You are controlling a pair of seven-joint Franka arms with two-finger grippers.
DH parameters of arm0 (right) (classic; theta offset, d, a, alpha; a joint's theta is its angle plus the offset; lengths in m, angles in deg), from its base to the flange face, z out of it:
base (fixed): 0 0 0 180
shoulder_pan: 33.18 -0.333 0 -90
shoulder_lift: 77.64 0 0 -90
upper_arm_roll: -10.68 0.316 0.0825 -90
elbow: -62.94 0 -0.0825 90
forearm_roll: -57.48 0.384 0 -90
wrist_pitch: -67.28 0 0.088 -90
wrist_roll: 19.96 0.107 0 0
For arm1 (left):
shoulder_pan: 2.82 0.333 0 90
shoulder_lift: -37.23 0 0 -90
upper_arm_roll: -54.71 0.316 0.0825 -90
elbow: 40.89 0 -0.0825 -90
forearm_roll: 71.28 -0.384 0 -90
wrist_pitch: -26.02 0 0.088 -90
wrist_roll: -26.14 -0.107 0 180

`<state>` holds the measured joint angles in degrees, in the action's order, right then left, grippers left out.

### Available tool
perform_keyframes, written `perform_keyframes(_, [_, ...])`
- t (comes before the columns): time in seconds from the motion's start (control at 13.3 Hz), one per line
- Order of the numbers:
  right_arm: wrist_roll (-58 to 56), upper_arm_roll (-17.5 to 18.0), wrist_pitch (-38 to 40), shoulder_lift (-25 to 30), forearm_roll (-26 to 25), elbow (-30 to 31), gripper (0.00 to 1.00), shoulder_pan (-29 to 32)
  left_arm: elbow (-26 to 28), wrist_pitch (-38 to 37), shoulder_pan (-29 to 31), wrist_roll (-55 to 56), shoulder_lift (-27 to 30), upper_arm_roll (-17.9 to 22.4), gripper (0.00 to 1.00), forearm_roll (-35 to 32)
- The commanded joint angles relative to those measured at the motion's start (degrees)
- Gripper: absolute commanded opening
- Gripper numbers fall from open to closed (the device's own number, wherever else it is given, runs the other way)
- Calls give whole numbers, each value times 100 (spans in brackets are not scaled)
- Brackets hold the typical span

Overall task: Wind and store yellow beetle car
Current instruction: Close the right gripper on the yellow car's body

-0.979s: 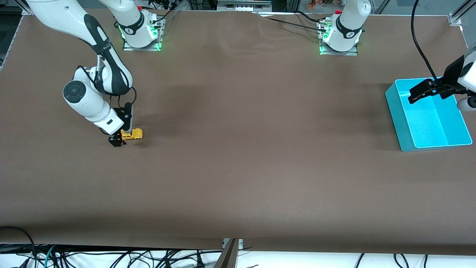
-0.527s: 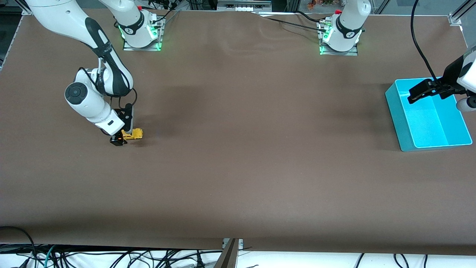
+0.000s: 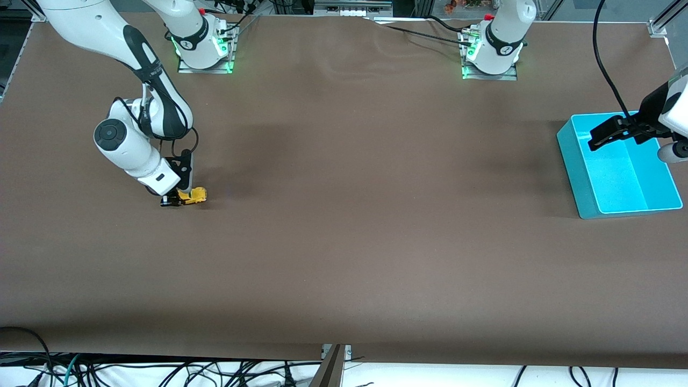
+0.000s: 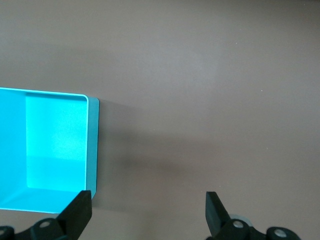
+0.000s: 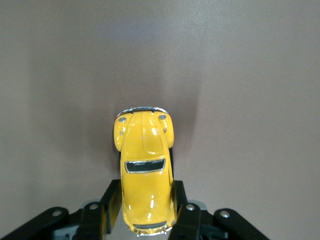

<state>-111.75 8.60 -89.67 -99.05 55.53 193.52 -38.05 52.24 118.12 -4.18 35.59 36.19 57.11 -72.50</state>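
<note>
Mid-left of front frame: your right jaws [image 3: 176, 200] clenched on car [image 3: 192, 195] flanks, wheels on worktop [image 3: 344, 242], grip low so you can drag it back to wind. Upper right: left jaws [image 3: 613, 133] spread, waiting over bin [image 3: 578, 174], ready for storing.

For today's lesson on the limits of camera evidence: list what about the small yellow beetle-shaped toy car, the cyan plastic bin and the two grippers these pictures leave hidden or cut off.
- Small yellow beetle-shaped toy car: wheels and underside hidden by its body in the right wrist view; rear hidden by the right gripper in the front view.
- Cyan plastic bin: cut off by the left wrist view's edge; in the front view the left gripper over it covers part of the rim.
- Left gripper's fingertips: only they show in the wrist view.
</note>
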Motion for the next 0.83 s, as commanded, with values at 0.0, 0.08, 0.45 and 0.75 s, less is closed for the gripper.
perform_keyframes(0.0, [12, 41, -99, 49, 19, 90, 26, 22, -181, -33, 22, -92, -81, -20, 100, 17])
perform_keyframes(0.08, [47, 41, -90, 41, 19, 90, 26, 22, -181, -33, 22, -101, -72, -20, 100, 17])
perform_keyframes(0.45, [-5, 23, -116, -135, 19, 72, 26, 214, -181, -33, 22, -101, -81, -20, 100, 17])
perform_keyframes(0.75, [-216, 15, -169, -206, 10, 37, 27, 574, -181, -33, 22, -101, -72, -20, 100, 17])
